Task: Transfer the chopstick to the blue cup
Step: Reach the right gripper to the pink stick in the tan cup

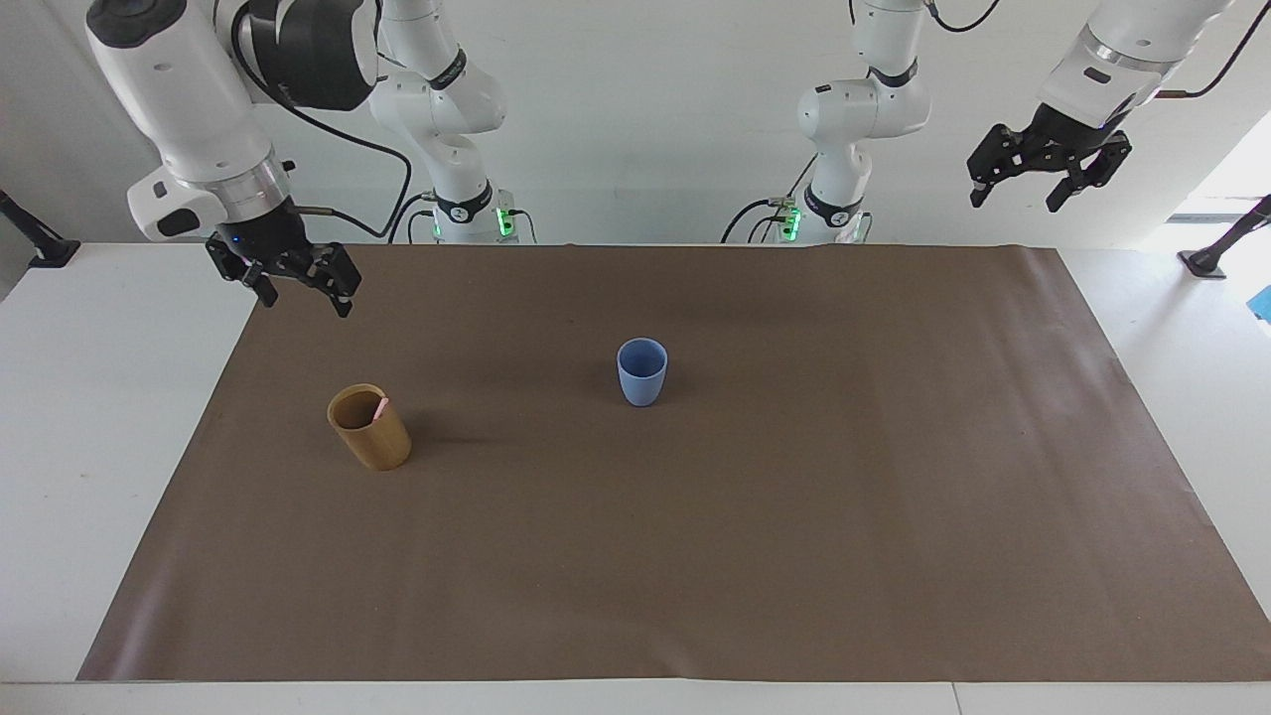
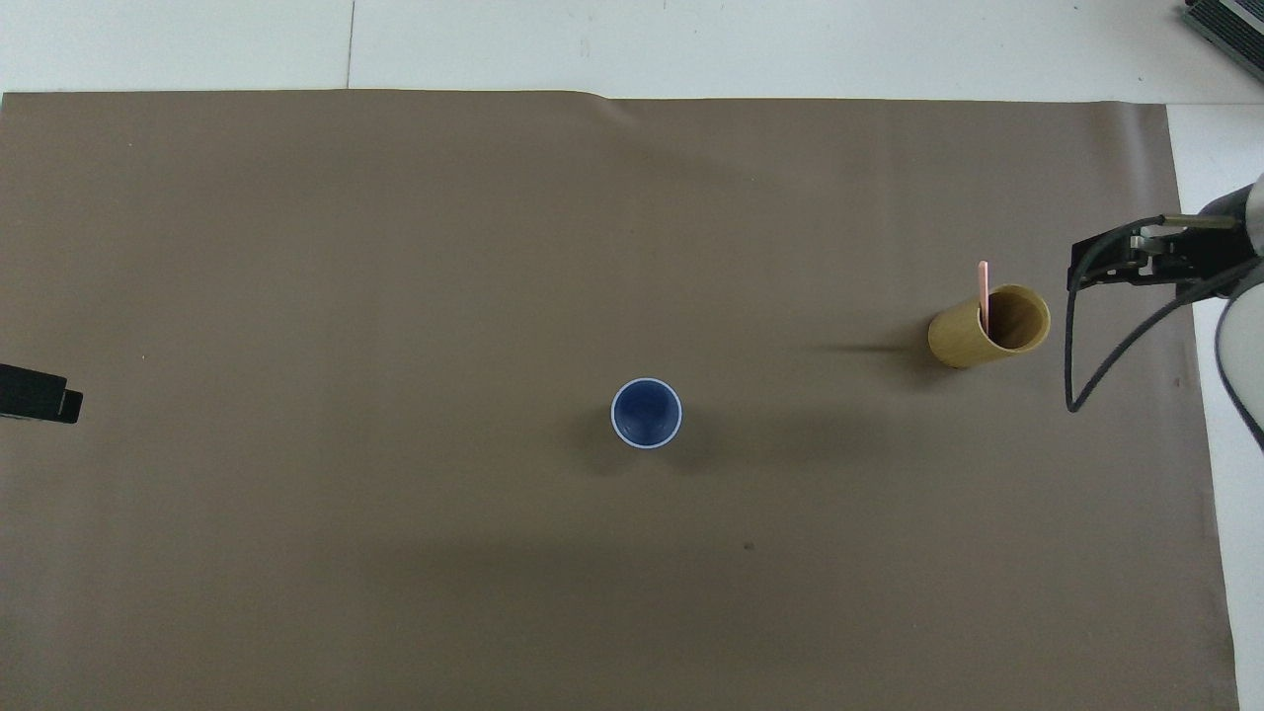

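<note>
A pale-pink chopstick stands in the tan bamboo-coloured cup, its end sticking out above the rim; it also shows in the overhead view. The light-blue cup stands upright and empty at the middle of the brown mat, also in the overhead view. My right gripper is open and empty, in the air over the mat's edge near the tan cup. My left gripper is open and empty, raised high over the left arm's end of the table.
A brown mat covers most of the white table. The right arm's black cable hangs in a loop beside the tan cup. Only a tip of the left gripper shows at the overhead view's edge.
</note>
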Controlling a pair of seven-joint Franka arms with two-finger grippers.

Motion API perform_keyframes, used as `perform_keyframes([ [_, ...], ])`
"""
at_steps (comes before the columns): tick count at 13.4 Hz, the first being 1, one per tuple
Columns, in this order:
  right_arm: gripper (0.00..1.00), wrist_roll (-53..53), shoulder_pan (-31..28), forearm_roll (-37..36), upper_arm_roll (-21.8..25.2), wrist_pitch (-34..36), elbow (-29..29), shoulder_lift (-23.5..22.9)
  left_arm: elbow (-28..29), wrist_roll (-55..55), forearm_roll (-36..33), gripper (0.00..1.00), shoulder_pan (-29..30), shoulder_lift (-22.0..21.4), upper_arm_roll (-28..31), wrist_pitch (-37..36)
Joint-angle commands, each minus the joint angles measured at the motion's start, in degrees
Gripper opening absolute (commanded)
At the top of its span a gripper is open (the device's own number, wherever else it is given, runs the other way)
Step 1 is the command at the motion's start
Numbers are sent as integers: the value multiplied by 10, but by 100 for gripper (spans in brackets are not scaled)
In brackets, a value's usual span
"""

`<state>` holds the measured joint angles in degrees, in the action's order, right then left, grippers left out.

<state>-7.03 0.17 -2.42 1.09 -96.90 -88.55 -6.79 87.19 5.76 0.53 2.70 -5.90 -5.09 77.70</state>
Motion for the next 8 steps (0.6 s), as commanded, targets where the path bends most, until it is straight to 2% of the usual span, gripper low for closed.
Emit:
perform_keyframes([
  [1,100,-4,18,-17,-11,-31,5,-40,-6,1,-4,100,6,9,-4,-7],
  [4,100,-4,35,-30,-11,-73,5,-73,-5,-1,-4,100,-3,8,-11,-4],
  [7,79,-4,55,-42,-11,-87,-9,-82,-4,1,-4,100,-7,8,-11,-4],
  [8,75,-4,55,-42,-11,-90,-20,-81,-5,0,1,100,-5,9,-11,-4],
])
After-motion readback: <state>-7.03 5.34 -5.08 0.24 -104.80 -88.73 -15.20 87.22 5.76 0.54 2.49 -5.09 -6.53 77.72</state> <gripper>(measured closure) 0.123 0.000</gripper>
